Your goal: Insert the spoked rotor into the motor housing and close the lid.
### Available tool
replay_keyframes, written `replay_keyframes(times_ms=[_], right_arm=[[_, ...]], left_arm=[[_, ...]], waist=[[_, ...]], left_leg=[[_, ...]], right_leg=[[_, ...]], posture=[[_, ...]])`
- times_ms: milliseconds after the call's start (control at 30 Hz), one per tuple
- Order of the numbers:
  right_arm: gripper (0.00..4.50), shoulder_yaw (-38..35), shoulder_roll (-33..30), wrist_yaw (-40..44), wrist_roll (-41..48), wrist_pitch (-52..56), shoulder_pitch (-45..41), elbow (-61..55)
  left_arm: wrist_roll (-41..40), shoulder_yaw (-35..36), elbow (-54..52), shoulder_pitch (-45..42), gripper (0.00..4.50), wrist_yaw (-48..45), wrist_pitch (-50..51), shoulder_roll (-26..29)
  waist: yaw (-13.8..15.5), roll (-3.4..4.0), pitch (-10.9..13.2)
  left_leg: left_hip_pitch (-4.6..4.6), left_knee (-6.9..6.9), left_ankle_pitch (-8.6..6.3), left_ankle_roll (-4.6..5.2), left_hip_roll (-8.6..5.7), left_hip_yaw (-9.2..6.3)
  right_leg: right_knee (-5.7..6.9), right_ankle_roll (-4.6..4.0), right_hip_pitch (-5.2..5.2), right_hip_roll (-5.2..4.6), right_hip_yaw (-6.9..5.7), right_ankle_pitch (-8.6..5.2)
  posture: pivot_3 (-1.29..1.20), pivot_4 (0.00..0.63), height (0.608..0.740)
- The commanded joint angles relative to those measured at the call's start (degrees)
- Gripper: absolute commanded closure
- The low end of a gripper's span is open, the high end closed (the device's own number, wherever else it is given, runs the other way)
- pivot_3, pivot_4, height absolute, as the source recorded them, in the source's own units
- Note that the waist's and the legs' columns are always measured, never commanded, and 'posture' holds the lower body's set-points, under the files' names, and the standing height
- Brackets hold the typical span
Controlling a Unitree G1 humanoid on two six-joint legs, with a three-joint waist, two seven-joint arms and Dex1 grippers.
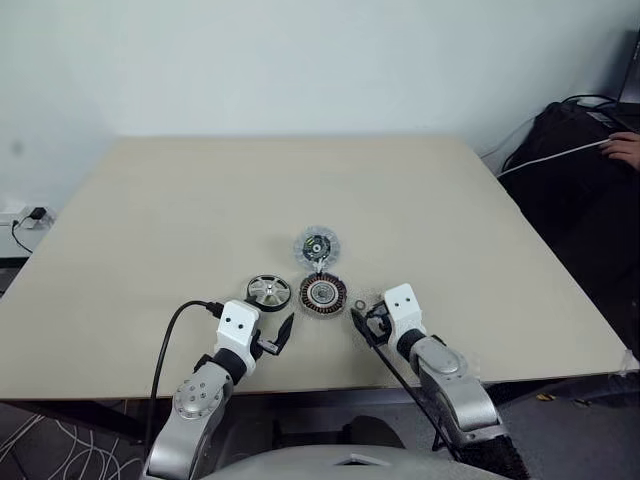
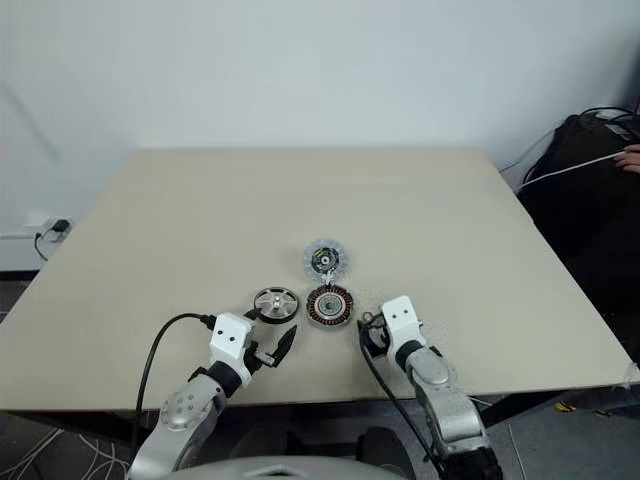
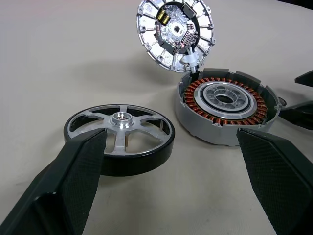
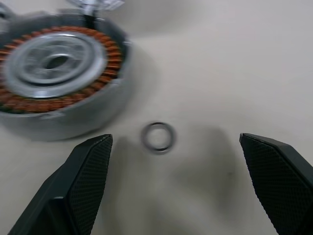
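Note:
The spoked rotor [image 1: 268, 292], silver with a black rim, lies flat on the table [image 1: 200, 200], just left of the motor housing [image 1: 323, 293] with its copper windings. The lid [image 1: 317, 245] lies behind the housing, its green-and-black centre facing up, joined to the housing by a small tab [image 3: 191, 63]. My left gripper [image 1: 277, 338] is open near the table's front edge, just in front of the rotor. My right gripper [image 1: 364, 324] is open, low over the table to the right of the housing, with a tiny ring [image 4: 158, 136] lying ahead of its fingers.
A black cable [image 1: 165, 350] runs along my left arm. At the far right, off the table, sit a dark bag [image 1: 570, 150] with a white cable and a person's hand [image 1: 624, 149]. Wide bare tabletop lies behind and beside the parts.

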Motion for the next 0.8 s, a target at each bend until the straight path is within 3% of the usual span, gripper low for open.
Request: replay_keyframes(times_ms=[33, 433, 533, 733, 800], right_arm=[[0.04, -1.0, -0.1, 0.4, -0.7, -4.5, -3.4, 4.9], [0.04, 1.3, 1.5, 2.6, -1.7, -8.6, -5.9, 12.3], [0.64, 1.6, 2.2, 3.1, -1.7, -8.1, -4.9, 12.2], [2.56, 1.8, 3.1, 4.5, -1.0, -6.8, -3.3, 11.1], [2.56, 1.7, 3.3, 4.8, -0.9, -6.4, -3.0, 10.6]], left_arm=[[0.1, -0.3, -0.8, -0.7, 0.00, 0.2, -1.3, -0.4], [0.3, -0.3, -0.6, -0.9, 0.00, 0.2, -1.4, -0.8], [0.3, -0.3, -0.6, -0.7, 0.00, 0.3, -1.4, -0.8], [0.2, -0.2, -0.7, -0.6, 0.00, 0.2, -1.3, -0.8], [0.2, -0.3, -0.6, -0.7, 0.00, 0.1, -1.2, -0.8]], waist=[[0.0, 0.00, 0.0], [-0.5, -0.03, -0.1], [-0.7, -0.04, -0.1], [-0.6, -0.01, -0.2], [-0.6, -0.01, -0.2]], left_leg=[[0.00, 0.00, 0.00, 0.00, 0.00, 0.00], [0.29, 0.13, 0.01, 0.02, 0.04, -0.01], [0.29, 0.09, 0.00, 0.01, 0.06, -0.02], [0.28, 0.06, 0.00, 0.00, 0.05, -0.02], [0.27, 0.05, 0.00, 0.00, 0.05, -0.02]], right_leg=[[0.00, 0.00, 0.01, 0.01, 0.00, 0.00], [0.03, 0.12, 0.34, 0.07, 0.02, 0.08], [0.03, 0.10, 0.33, 0.07, 0.03, 0.08], [0.02, 0.06, 0.32, -0.01, 0.03, 0.06], [0.02, 0.05, 0.31, -0.03, 0.03, 0.05]], posture=[[0.00, 0.000, 0.740], [0.00, 0.000, 0.740], [0.00, 0.000, 0.740], [0.00, 0.000, 0.740], [0.00, 0.000, 0.740]])
